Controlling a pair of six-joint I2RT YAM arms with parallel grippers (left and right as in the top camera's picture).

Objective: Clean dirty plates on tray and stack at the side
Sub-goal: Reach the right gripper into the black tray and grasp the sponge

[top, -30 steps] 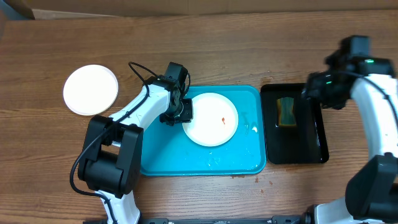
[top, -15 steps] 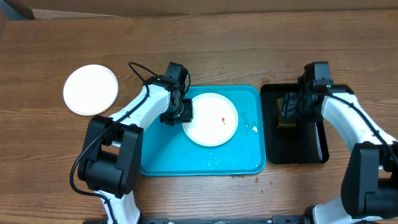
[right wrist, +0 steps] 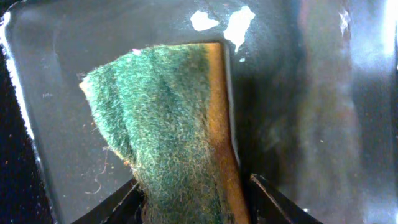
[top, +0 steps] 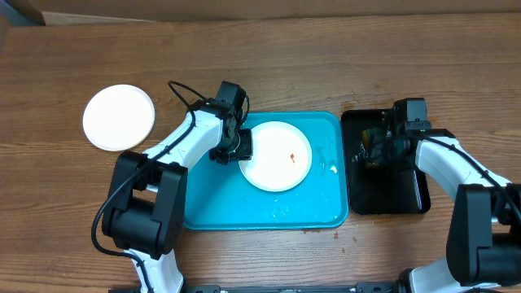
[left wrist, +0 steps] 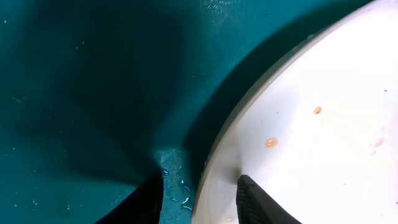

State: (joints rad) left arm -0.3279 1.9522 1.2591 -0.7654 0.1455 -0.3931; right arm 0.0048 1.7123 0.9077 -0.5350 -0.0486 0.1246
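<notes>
Plate (top: 278,155): white, lying in the blue tray (top: 321,207), near its centre. An orange-red smear (top: 292,156) sits near the plate's middle and is not yet wiped.
Left gripper (left wrist: 199,186): set astride the plate's left rim, one finger on the plate's face, the other outside it over the tray. Whether the rim is pinched cannot be told, and no shift is seen over the last second.
Right gripper (right wrist: 194,186): brought down in the last second from high at the right onto the sponge (right wrist: 168,124) in the black tray (top: 407,195). The sponge is now flanked by both fingers — a firm grip cannot be confirmed.
Meaning: the sponge pick-up is judged to be under way, with wiping to follow.
Side: a second white plate (top: 119,117) lies on the table (top: 260,65), well left of the tray.
</notes>
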